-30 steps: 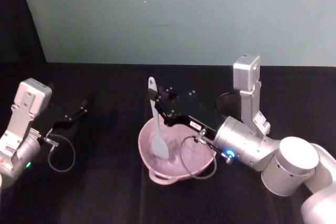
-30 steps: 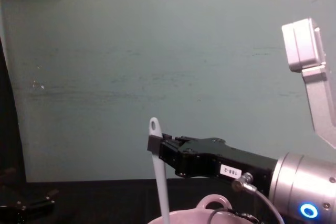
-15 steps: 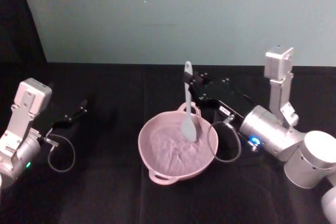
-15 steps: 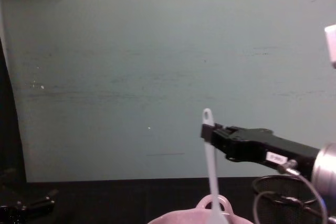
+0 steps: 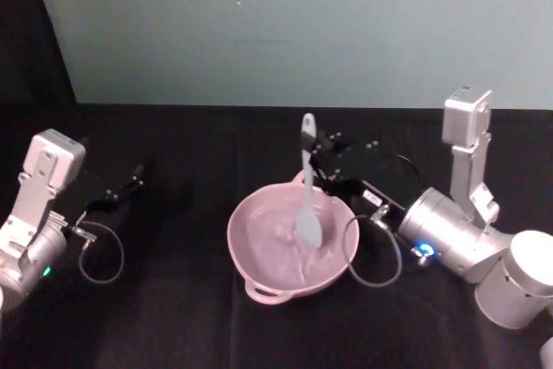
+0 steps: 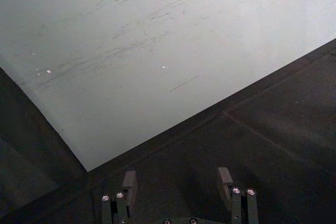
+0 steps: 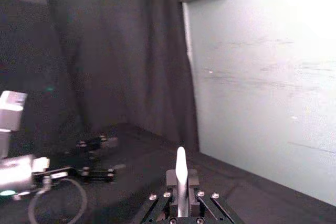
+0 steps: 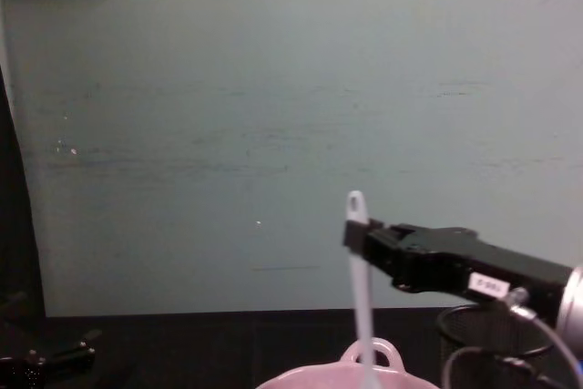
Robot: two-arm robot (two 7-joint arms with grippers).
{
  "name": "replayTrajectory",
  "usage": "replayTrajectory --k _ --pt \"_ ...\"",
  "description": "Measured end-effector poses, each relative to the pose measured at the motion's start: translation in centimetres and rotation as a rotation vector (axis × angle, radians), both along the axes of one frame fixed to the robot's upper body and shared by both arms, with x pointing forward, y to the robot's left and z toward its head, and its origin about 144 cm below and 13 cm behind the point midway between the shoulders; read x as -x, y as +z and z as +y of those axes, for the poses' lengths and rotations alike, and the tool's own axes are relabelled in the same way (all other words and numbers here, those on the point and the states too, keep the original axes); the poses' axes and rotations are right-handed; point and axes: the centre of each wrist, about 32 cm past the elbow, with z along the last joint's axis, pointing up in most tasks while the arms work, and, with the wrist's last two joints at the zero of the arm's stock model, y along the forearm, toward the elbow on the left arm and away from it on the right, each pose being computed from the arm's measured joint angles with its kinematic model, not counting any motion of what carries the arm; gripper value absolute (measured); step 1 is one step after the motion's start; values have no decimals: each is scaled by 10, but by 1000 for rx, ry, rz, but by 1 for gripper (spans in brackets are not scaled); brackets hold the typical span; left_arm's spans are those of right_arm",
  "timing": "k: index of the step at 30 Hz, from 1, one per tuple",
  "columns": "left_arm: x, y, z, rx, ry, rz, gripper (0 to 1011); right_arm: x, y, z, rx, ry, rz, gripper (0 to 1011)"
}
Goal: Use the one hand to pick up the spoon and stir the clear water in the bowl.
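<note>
Stirring is in hand: the right tool (image 5: 313, 151) pinches the white spoon (image 5: 308, 205) near its holed handle tip, holding it almost upright with its flat head down in the pink bowl (image 5: 238, 232) at the middle of the black tabletop (image 5: 173, 317). The next move likely calls for sweeping the head round inside the wall without knocking the rim or slopping water. The left tool (image 5: 128, 186) lies parked near the tabletop's left edge, jaws spread.
</note>
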Motion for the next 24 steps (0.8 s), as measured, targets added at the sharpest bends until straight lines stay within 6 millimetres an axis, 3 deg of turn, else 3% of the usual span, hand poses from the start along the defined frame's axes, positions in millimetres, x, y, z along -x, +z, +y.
replayTrajectory --k 12,24 --pt "0 0 0 0 0 0 1005 4 -8 37 -31 102 26 116" --pt "0 0 0 0 0 0 1005 -19 -12 44 -41 87 28 117"
